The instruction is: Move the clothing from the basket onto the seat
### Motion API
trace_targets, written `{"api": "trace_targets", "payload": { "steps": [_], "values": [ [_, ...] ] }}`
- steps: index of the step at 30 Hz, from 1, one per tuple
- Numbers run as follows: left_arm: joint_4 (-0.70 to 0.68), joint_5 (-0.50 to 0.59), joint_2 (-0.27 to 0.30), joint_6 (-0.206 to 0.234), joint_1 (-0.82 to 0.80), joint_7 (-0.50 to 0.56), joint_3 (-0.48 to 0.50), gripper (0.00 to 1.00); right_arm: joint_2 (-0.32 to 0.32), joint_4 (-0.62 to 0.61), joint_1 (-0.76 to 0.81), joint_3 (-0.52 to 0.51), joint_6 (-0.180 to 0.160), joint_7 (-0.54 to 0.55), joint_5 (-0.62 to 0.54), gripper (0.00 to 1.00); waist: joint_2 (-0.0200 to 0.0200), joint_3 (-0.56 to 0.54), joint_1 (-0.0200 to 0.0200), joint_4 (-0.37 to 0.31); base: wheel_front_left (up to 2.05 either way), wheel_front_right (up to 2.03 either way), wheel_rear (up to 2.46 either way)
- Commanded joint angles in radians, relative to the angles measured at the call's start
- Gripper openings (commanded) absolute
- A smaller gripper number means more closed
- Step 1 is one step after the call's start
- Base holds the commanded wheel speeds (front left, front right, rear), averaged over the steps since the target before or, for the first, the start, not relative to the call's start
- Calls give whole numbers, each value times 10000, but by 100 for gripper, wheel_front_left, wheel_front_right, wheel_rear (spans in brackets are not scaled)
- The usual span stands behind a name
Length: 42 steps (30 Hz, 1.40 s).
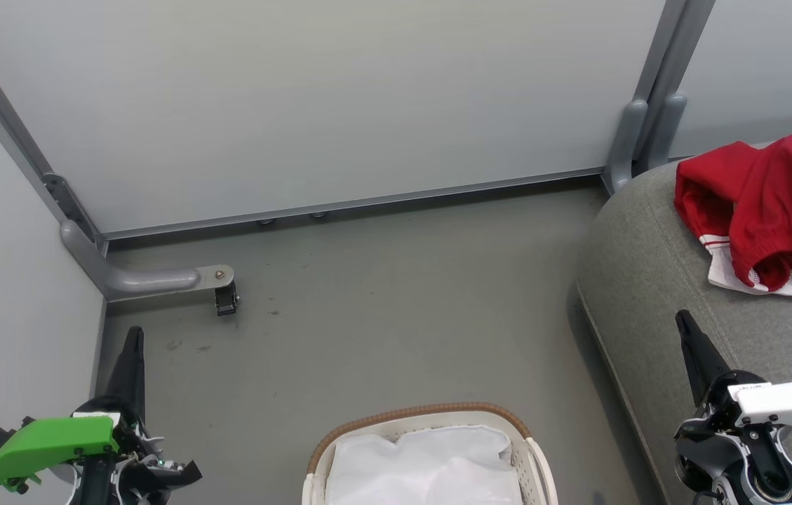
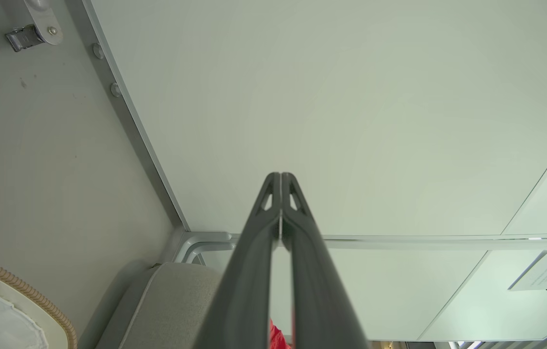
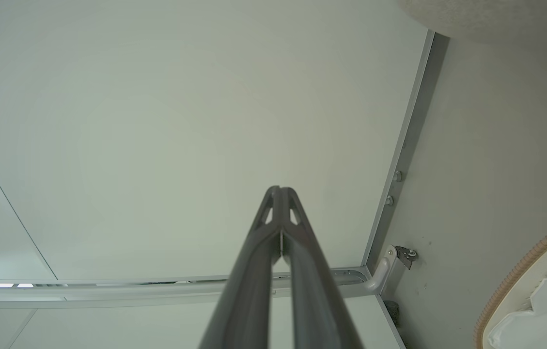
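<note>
Okay, both grippers are clenched and empty: left gripper low beside the wall, right gripper by the seat's rounded edge. Clothing sits bunched on the seat, well apart from the basket.

Main risk, as I judge it: you call it done early. The basket's near half is cut off and only the white lining shows, so a garment could hide there. A careless right-arm swing could drag the pile off.

Can't tell if the red heap is one piece or two; the frame edge clips it.
</note>
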Motion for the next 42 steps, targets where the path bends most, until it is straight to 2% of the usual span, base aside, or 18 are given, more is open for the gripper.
{"api": "trace_targets", "payload": {
  "steps": [1, 42],
  "values": [
    [-18, -17, 22, -44, -102, 48, 29, 0, -57, -37, 105, -16, 0, 12, 32, 0, 0, 0, 0, 0, 0, 0, 0],
    [-20, -12, 19, -44, -103, 47, 32, 0, -56, -37, 105, -15, 0, 11, 32, 0, 0, 0, 0, 0, 0, 0, 0]
  ]
}}
